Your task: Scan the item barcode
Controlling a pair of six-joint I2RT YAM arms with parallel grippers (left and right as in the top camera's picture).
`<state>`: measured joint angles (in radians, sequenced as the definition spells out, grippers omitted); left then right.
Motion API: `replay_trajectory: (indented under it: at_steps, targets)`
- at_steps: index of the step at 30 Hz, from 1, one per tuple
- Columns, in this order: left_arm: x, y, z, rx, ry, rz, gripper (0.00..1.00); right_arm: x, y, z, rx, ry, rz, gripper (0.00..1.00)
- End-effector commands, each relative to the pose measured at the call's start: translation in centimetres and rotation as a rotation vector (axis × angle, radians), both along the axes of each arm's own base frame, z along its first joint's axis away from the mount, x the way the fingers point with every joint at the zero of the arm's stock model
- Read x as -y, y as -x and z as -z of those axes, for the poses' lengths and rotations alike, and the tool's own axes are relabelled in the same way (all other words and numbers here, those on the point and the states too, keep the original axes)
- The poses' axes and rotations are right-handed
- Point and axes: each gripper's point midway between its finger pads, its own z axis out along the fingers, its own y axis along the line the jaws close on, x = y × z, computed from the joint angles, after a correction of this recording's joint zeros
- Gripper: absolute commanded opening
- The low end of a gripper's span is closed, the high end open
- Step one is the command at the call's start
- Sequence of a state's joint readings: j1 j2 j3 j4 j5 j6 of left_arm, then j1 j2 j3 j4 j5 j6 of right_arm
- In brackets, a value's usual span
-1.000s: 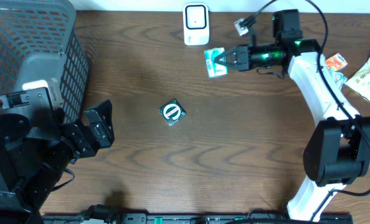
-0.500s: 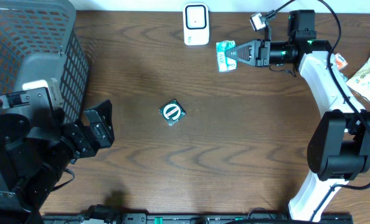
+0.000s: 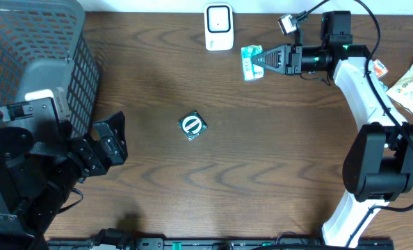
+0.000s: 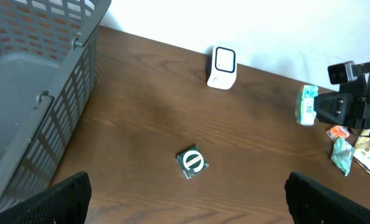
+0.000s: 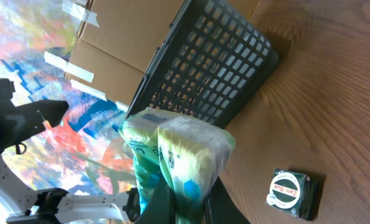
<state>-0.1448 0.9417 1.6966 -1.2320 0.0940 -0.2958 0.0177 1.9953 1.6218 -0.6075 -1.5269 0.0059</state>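
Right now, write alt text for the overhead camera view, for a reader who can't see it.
The right gripper holds a small green-and-white packet beside a white scanner at the far edge of a dark wooden table. A small square green item lies mid-table, and the left gripper sits open near a grey basket.

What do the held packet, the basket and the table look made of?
Packet: thin plastic film, glossy, judging by its crinkles and soft folds.
Basket: rigid grey plastic, matte, with a moulded grid.
Table: dark wood or wood-look laminate; the grain shows, but not which.
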Motion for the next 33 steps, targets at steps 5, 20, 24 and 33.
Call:
replay_trajectory:
  at_steps: [5,20,24,33]
  targets:
    - [-0.3,0.0,-0.2,0.004,0.002,-0.020,0.98,0.1,0.0,-0.3,0.022,-0.023,-0.012,0.01]
    - [-0.3,0.0,-0.2,0.004,0.002,-0.020,0.98,0.1,-0.3,0.1,0.024,0.002,0.004,0.01]
    - [-0.3,0.0,-0.2,0.004,0.002,-0.020,0.98,0.2,-1.1,1.9,-0.018,0.097,0.065,0.01]
    - [-0.3,0.0,-0.2,0.004,0.002,-0.020,0.98,5.3,-3.9,15.4,-0.098,1.168,0.540,0.01]
